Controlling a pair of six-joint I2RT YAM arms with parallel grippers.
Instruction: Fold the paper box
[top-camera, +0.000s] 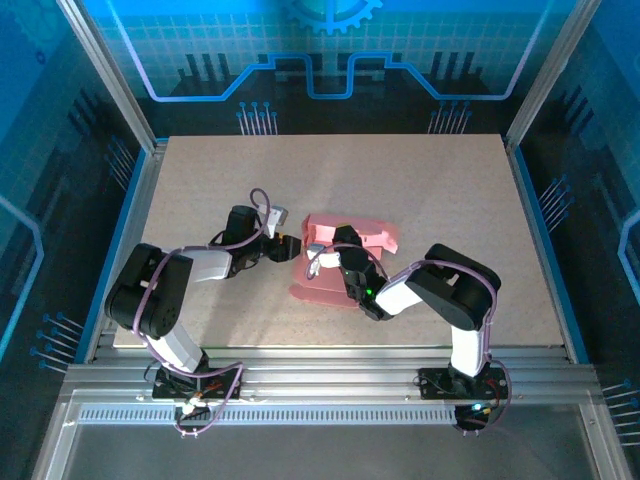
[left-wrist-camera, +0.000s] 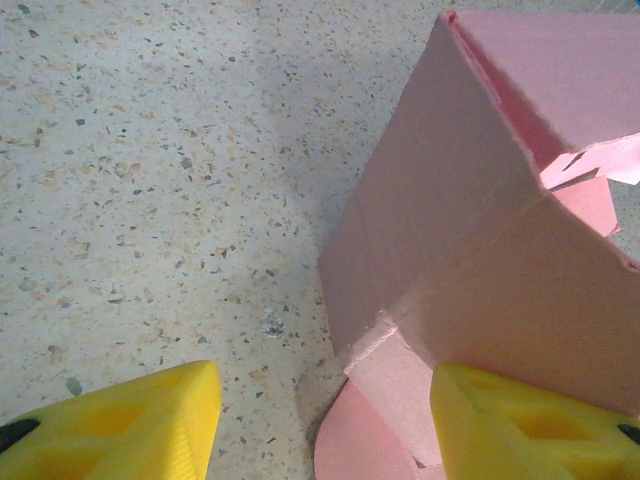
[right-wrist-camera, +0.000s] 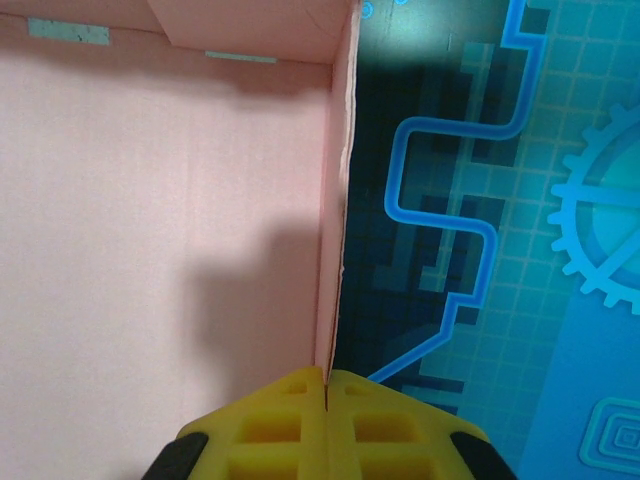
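Observation:
The pink paper box (top-camera: 362, 236) stands partly folded at the middle of the table, with a flat flap (top-camera: 318, 293) lying toward the near side. My right gripper (top-camera: 324, 262) reaches into it from the right. In the right wrist view, the right gripper (right-wrist-camera: 327, 385) is shut on the thin edge of an upright pink wall (right-wrist-camera: 333, 200), with the box's inside panel to its left. My left gripper (top-camera: 289, 247) is at the box's left side. In the left wrist view it (left-wrist-camera: 325, 425) is open, its right finger (left-wrist-camera: 520, 425) by the box's lower corner (left-wrist-camera: 470, 240) and its left finger (left-wrist-camera: 130, 430) over bare table. A rounded tab (left-wrist-camera: 365, 450) lies between them.
The speckled beige tabletop (top-camera: 200, 190) extends around the box on all sides. Metal frame rails (top-camera: 320, 378) run along the near edge, and blue patterned walls (top-camera: 320, 60) enclose the cell.

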